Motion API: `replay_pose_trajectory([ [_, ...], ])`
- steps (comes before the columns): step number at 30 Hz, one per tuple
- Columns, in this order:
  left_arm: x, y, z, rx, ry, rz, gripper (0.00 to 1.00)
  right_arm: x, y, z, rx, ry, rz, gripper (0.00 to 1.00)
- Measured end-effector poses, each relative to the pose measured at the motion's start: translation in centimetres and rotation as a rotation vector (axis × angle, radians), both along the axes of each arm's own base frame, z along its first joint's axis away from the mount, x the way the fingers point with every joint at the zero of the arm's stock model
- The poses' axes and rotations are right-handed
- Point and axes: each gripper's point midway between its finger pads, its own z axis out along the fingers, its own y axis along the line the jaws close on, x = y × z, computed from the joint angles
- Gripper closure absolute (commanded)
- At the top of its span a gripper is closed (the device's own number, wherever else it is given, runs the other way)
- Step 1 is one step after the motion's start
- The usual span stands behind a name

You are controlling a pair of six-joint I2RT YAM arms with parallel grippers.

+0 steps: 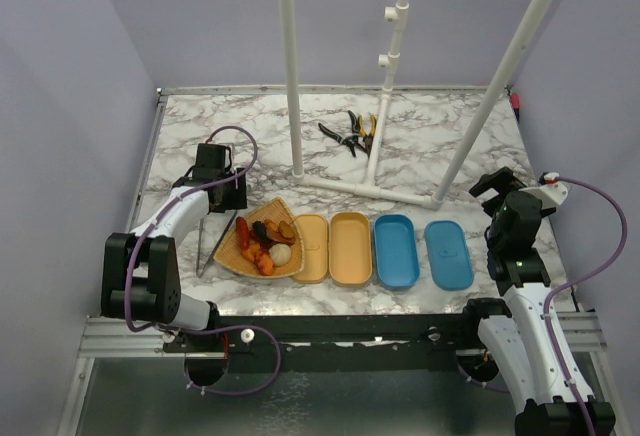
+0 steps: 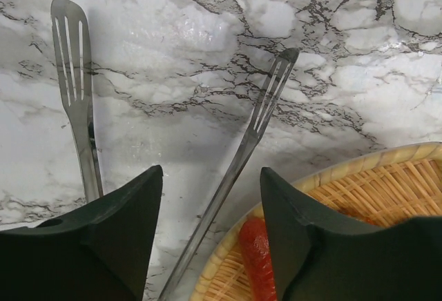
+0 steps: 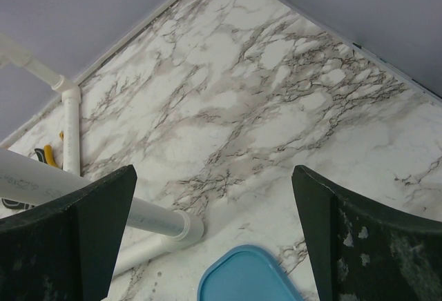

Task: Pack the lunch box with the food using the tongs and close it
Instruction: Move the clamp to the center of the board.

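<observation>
The left arm [image 1: 165, 226] starts at the near edge of the tabletop [image 1: 420, 146]. It goes up to a black elbow, then reaches forward and a little to the right. The left tool [image 1: 220, 188] at its end points down and hangs low over the tabletop. Its two black fingers [image 2: 124, 232] stand apart, with a wide gap between their tips. The right arm [image 1: 530, 306] rises on the right side and leans forward. The right tool [image 1: 495, 188] sits higher up, well apart from the left one. Its dark fingers [image 3: 76, 232] are spread very wide.
</observation>
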Motion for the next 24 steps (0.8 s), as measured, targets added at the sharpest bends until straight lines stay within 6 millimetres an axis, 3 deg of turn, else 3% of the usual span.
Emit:
replay_pose_trajectory([
  [10, 0.5, -0.6, -1.3, -0.017, 0.047, -0.024, 0.53, 0.1, 0.2, -0.1, 0.002, 0.002, 0.009, 0.00],
  [24, 1.4, -0.5, -2.3, -0.005, 0.086, -0.035, 0.90, 0.1, 0.3, 0.0, 0.004, -0.001, 0.016, 0.00],
])
